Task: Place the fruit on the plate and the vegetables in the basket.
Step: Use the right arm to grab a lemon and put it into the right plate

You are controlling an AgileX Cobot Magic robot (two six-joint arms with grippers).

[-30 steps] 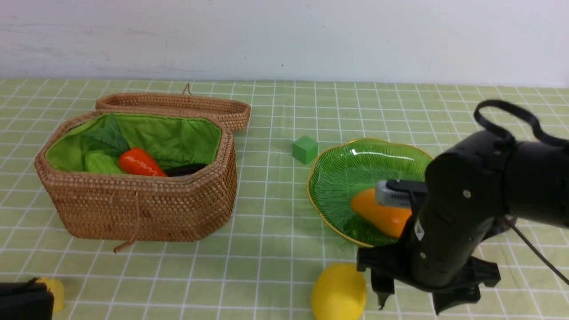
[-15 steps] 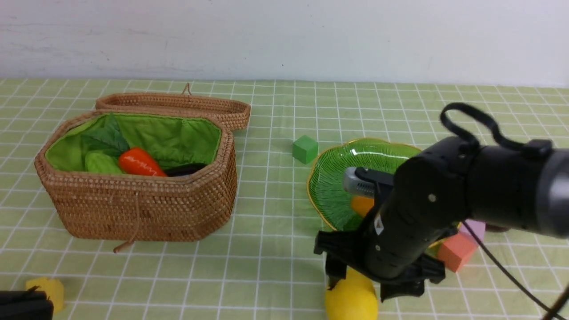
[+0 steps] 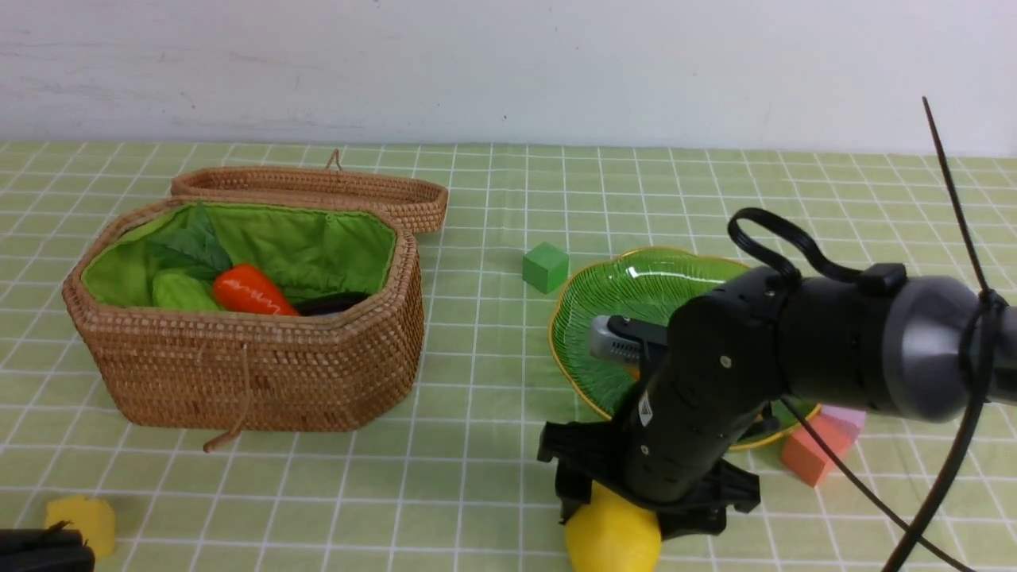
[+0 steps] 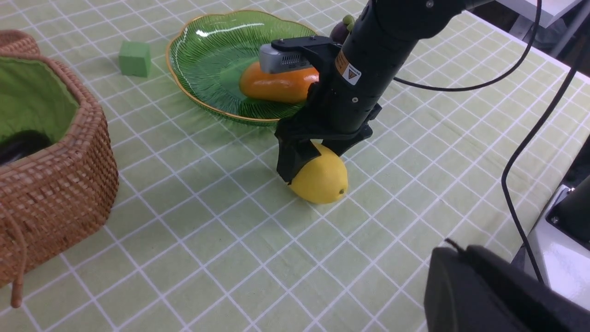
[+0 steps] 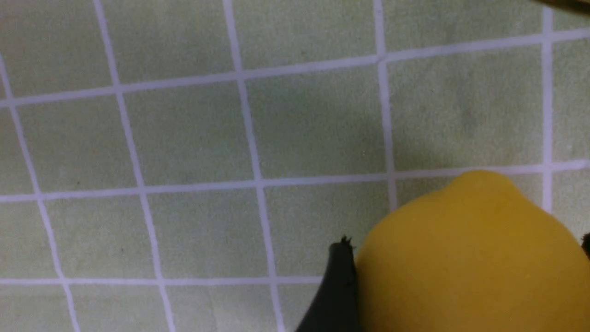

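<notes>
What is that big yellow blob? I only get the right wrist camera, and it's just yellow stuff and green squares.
Observer: That is the lemon, lying on the tablecloth with the right gripper set down over it, one finger on each side.
Operator: Where is the plate? I can't see it at all.
Observer: The plate sits just beyond the lemon, and the mango already lies in it.
Operator: Are the veggies put away?
Observer: The carrot lies inside the open basket, over on the robot's left.
</notes>
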